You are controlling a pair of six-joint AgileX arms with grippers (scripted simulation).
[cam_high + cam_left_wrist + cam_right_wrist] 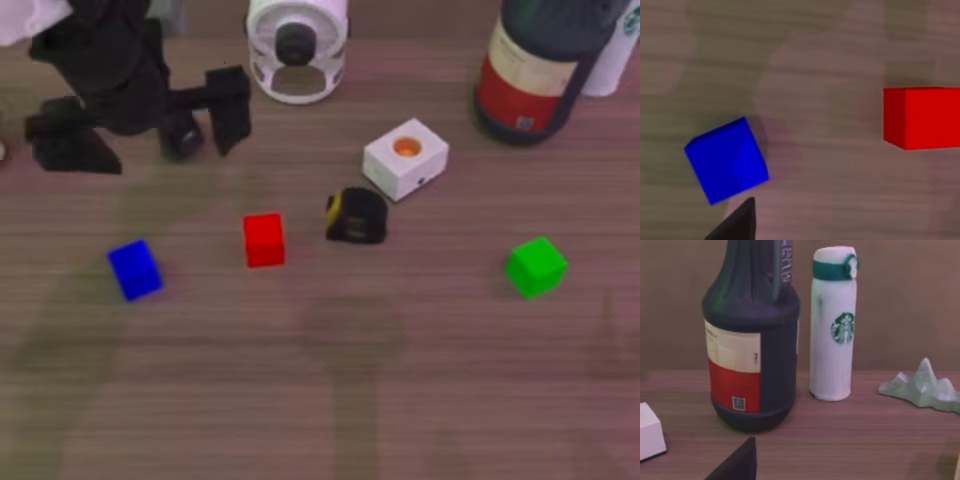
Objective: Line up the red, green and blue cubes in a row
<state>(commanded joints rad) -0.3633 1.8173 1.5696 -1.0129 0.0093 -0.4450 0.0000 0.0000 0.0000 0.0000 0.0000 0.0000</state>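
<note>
Three cubes lie apart on the wooden table: the blue cube (134,269) at the left, the red cube (264,240) to its right, and the green cube (536,266) far right. My left gripper (150,150) hovers open above the back left, behind the blue cube and holding nothing. The left wrist view looks down on the blue cube (725,160), turned askew, and the red cube (922,117), with one dark fingertip (742,222) beside the blue one. The right arm is outside the top view. Its wrist view shows one fingertip (740,462) with nothing held.
A white block with an orange hole (405,157) and a black-and-yellow tape measure (356,216) sit to the right of the red cube. A white round device (297,50), a dark bottle (545,65) and a white tumbler (615,50) line the back. A grey mountain-shaped piece (922,387) lies beside the tumbler.
</note>
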